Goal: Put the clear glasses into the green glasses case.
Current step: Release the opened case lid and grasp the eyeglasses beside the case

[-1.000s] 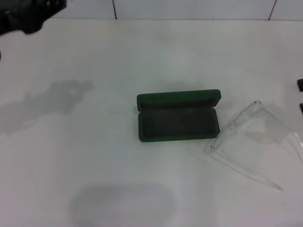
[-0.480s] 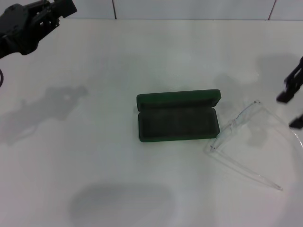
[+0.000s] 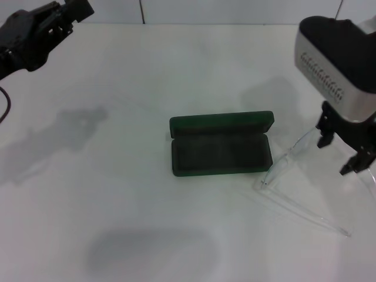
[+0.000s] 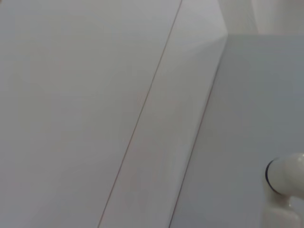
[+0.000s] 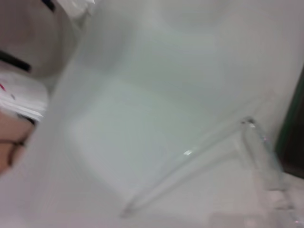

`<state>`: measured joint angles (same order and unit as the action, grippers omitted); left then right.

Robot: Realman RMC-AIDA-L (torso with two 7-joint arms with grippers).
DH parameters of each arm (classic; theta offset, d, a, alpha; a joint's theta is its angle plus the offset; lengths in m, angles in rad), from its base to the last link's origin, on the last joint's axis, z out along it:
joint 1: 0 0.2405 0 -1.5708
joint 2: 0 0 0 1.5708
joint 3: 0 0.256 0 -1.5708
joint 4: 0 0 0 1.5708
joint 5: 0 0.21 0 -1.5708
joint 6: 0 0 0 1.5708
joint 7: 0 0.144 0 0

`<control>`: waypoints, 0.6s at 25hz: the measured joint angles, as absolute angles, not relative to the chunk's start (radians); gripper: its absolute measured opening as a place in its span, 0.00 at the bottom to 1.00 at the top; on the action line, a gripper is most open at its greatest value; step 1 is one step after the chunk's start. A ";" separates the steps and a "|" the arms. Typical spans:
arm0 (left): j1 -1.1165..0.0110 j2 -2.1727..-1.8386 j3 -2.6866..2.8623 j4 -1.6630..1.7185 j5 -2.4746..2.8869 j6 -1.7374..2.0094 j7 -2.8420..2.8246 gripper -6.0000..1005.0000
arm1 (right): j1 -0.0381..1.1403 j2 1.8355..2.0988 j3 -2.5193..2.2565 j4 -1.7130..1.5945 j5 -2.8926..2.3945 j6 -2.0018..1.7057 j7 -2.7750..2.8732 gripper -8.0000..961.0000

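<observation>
The green glasses case [image 3: 220,145] lies open in the middle of the white table, its lid [image 3: 222,123] standing up along the far side and its dark lining bare. Just to its right lie the clear glasses [image 3: 292,156], unfolded, with one long temple arm [image 3: 311,217] reaching toward the near right. My right gripper [image 3: 333,157] hangs open over the far right part of the glasses, its dark fingers [image 3: 324,138] above the frame. In the right wrist view a clear temple arm [image 5: 190,164] and the lens [image 5: 262,159] show close by, with the case's edge [image 5: 295,135] beside them. My left gripper [image 3: 56,20] is held at the far left.
The white table [image 3: 117,194] runs back to a tiled wall [image 3: 235,10]. The right arm's white wrist housing [image 3: 335,61] hides the table's far right. The left wrist view shows only pale wall panels and a white rounded part [image 4: 285,183].
My right arm has come in from the right edge and now stands over the glasses. The left arm at the top left has stayed almost still. Case and glasses are unmoved.
</observation>
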<state>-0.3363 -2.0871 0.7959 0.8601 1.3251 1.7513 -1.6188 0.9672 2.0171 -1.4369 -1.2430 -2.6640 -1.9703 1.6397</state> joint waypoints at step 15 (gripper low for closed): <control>-0.330 -2.083 0.794 0.810 1.327 1.772 -1.564 0.07 | 0.980 2.024 -1.519 -1.221 -2.637 -1.839 1.573 0.43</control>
<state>-0.3298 -2.0834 0.7943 0.8099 1.3271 1.7716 -1.5643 0.9799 2.0239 -1.5190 -1.2205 -2.6366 -1.8392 1.5730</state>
